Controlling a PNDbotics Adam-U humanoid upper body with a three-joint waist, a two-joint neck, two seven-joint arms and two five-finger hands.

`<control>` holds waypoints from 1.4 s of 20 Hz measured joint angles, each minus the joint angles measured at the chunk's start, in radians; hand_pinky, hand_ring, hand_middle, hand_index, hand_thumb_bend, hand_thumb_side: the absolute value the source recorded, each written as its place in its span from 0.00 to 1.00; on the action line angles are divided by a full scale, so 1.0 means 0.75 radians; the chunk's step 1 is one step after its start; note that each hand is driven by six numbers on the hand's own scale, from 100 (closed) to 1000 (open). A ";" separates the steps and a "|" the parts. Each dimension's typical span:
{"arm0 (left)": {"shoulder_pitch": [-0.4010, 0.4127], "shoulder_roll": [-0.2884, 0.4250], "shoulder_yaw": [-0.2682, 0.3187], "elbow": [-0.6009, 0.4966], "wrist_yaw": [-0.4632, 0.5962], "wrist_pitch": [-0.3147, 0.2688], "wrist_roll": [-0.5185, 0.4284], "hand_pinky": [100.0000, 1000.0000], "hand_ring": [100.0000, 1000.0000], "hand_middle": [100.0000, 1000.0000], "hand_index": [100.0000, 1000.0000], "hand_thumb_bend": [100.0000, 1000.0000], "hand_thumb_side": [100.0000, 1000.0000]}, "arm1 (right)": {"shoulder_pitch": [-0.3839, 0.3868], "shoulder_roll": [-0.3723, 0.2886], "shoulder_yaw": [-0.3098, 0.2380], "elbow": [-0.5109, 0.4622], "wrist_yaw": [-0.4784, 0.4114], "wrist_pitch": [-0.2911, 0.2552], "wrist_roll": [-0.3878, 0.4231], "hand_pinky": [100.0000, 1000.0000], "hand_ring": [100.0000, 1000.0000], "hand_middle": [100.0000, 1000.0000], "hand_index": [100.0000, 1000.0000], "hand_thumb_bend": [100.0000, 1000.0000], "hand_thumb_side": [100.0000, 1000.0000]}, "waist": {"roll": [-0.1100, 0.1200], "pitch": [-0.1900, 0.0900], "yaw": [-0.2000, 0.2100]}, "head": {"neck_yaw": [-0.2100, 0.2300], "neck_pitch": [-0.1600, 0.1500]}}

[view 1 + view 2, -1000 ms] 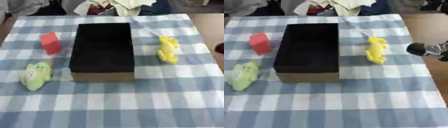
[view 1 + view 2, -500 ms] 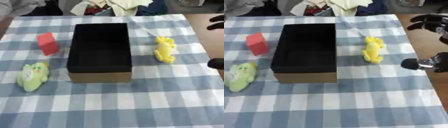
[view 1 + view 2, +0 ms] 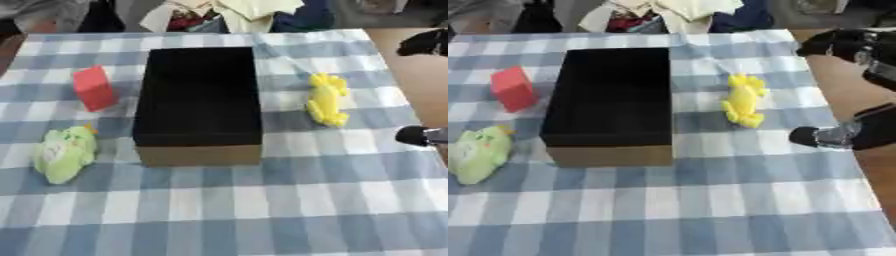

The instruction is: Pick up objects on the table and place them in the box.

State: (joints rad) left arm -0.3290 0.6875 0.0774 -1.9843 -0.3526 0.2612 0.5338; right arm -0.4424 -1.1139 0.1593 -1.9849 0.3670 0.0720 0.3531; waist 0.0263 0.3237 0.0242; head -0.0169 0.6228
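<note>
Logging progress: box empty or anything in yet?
Empty: box interior shows only black; red block, green toy, yellow toy lie outside.

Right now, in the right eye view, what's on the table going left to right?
Green plush toy → red block → black box → yellow toy → the robot's right hand at the table's right edge.

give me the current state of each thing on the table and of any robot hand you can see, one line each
Box: open-topped, upright, nothing visible inside.
Red block: standing on the cloth left of the box, untouched.
Green plush toy: lying by the box's near left corner, untouched.
Yellow toy: lying right of the box, untouched.
Right hand: beyond the table's right edge, holding nothing; fingers unclear.
Left hand: not in view.
</note>
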 measured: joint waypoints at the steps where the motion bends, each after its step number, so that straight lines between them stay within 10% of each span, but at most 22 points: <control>1: 0.000 0.000 0.000 0.000 0.000 0.000 -0.001 0.70 0.92 0.85 0.87 0.16 1.00 | -0.011 0.001 0.006 0.000 0.000 0.012 0.012 0.95 0.96 0.91 0.94 0.61 0.69 | 0.000 0.000 0.001 | -0.003 0.000; 6: -0.005 0.000 -0.008 0.000 0.001 0.001 -0.010 0.70 0.92 0.85 0.86 0.14 1.00 | -0.066 0.024 0.026 -0.001 0.002 0.076 0.041 0.95 0.97 0.92 0.99 0.75 0.85 | 0.003 0.002 0.001 | -0.012 0.000; 16: -0.013 0.000 -0.016 0.000 0.013 -0.001 -0.023 0.70 0.92 0.85 0.86 0.12 1.00 | -0.250 0.118 0.105 0.043 0.063 0.245 0.150 0.97 0.98 0.92 0.98 0.71 0.91 | 0.004 0.004 0.010 | -0.052 0.002; 28: -0.045 0.000 -0.032 0.000 0.026 -0.015 -0.022 0.70 0.92 0.85 0.85 0.11 1.00 | -0.424 0.288 0.234 0.331 0.119 0.195 0.211 0.95 0.97 0.92 0.99 0.74 0.97 | 0.004 0.037 0.026 | -0.063 0.005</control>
State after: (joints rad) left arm -0.3624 0.6874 0.0534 -1.9844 -0.3332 0.2497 0.5170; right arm -0.7608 -0.8976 0.3347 -1.7369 0.4567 0.2185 0.5117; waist 0.0296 0.3516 0.0440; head -0.0639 0.6262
